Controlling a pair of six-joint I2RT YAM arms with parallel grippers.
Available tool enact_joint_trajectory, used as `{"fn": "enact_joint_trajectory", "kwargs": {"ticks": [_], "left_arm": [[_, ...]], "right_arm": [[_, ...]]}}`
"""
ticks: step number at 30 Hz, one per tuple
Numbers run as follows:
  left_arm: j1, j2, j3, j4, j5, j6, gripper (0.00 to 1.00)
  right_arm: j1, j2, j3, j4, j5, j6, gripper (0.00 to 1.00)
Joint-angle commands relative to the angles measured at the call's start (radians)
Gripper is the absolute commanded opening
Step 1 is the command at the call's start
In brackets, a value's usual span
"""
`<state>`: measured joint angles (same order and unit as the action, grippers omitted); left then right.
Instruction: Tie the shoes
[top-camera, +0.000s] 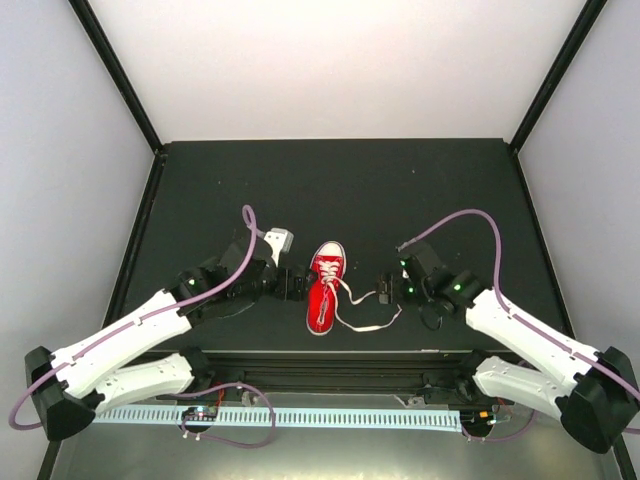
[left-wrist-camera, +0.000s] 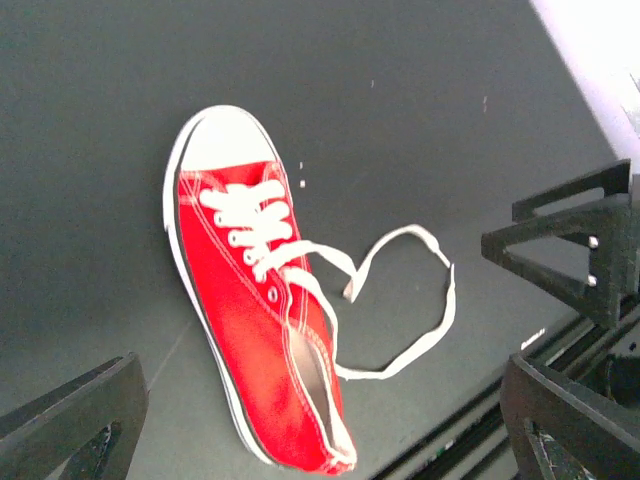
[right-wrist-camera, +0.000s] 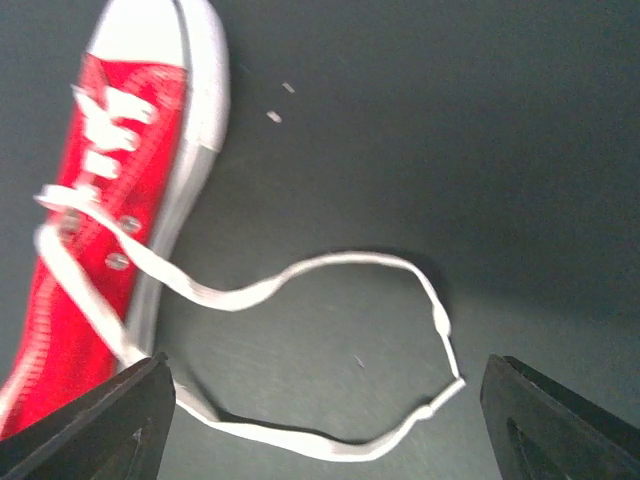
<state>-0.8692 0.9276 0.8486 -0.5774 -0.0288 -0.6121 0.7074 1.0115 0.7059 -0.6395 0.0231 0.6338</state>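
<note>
A small red sneaker (top-camera: 325, 285) with a white toe cap lies on the black table, toe pointing away. Its white laces (top-camera: 370, 308) are loose and lie in loops on the table to the shoe's right. My left gripper (top-camera: 293, 283) is open just left of the shoe, empty. My right gripper (top-camera: 385, 290) is open just right of the lace ends, empty. The left wrist view shows the shoe (left-wrist-camera: 250, 300), the laces (left-wrist-camera: 405, 330) and my left gripper (left-wrist-camera: 322, 400) wide over the heel. The right wrist view shows the shoe (right-wrist-camera: 105, 190), the lace loops (right-wrist-camera: 330, 270) and my right gripper (right-wrist-camera: 328, 400) straddling them.
The black table (top-camera: 350, 190) ends in a metal front rail (top-camera: 330, 362) close behind the shoe's heel. White walls with black corner posts (top-camera: 120, 75) stand left, right and back. The right gripper's black fingers (left-wrist-camera: 585, 245) show at the right of the left wrist view.
</note>
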Motion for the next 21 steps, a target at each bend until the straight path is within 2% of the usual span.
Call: {"fn": "enact_joint_trajectory", "kwargs": {"ticks": [1,5,9,17,21], "left_arm": [[0.013,0.020,0.000,-0.067,0.113,0.014,0.99],[0.015,0.023,-0.022,-0.060,0.128,-0.011,0.99],[0.018,0.022,-0.026,-0.068,0.123,-0.017,0.99],[0.025,0.024,-0.025,-0.067,0.115,-0.015,0.99],[0.027,0.024,-0.022,-0.074,0.115,-0.015,0.99]], "right_arm": [[0.005,0.007,-0.085,0.004,0.035,0.085,0.85],[0.005,0.084,-0.116,0.048,0.024,0.073,0.72],[0.003,0.161,-0.107,0.043,0.081,0.031,0.59],[0.005,0.243,-0.079,0.051,0.157,-0.031,0.43],[0.005,0.275,-0.076,0.094,0.156,-0.050,0.40]]}}
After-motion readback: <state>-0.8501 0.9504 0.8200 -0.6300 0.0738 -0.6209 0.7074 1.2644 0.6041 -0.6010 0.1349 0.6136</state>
